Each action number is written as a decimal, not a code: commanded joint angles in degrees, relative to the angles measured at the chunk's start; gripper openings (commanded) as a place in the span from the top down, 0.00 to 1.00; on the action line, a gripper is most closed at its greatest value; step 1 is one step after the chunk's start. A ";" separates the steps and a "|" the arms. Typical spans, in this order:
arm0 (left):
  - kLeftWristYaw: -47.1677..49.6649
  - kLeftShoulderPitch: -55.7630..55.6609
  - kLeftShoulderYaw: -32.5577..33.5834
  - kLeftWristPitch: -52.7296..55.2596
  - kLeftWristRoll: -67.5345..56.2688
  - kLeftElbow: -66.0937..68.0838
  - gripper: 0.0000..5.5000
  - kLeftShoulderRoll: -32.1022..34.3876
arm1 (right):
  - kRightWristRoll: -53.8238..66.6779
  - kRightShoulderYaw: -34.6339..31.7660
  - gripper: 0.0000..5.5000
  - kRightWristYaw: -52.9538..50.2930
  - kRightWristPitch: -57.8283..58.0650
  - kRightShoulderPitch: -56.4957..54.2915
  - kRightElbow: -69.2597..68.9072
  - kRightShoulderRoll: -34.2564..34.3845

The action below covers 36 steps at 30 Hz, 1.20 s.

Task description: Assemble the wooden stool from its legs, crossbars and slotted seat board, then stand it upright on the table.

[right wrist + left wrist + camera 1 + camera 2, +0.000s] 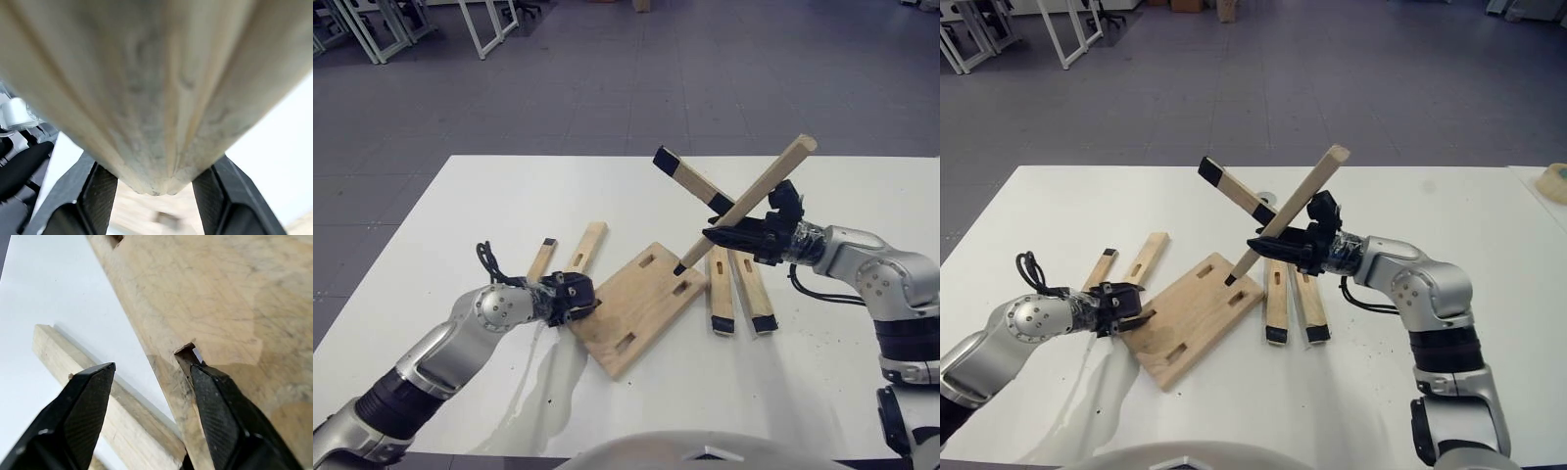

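Observation:
The slotted seat board (641, 304) lies flat on the white table (509, 196). My left gripper (579, 304) is at the board's left corner, open, with its fingers astride the board's edge (161, 357); one fingertip (205, 382) rests on the top face by a slot. My right gripper (729, 235) is shut on a wooden leg (754, 196). The leg is tilted, its black lower tip (679, 267) at a slot near the board's far right corner. In the right wrist view the leg (156, 88) sits between both fingers (98, 196).
A black-tipped piece (690, 181) lies behind the held leg. Two more pieces (721, 294) (752, 289) lie just right of the board, and two (541, 259) (587, 247) lie left of it near my left gripper. Bare table stretches along the back left.

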 commanded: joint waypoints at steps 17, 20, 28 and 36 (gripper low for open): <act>-1.49 4.94 -0.08 4.68 5.52 -1.17 0.48 -6.86 | -9.79 1.98 0.63 -6.85 1.87 8.02 2.48 3.86; -1.40 5.56 0.29 5.24 5.71 -1.63 0.48 -7.06 | -12.59 2.88 0.63 -9.44 2.12 9.69 2.66 2.33; -1.44 6.34 -0.79 7.29 6.06 -4.49 0.48 -9.31 | -25.60 9.47 0.63 -20.96 -6.43 9.49 0.35 2.00; -0.91 4.87 -1.02 7.89 6.55 -4.54 0.48 -12.61 | -32.94 14.70 0.63 -19.91 -17.79 12.48 8.37 3.45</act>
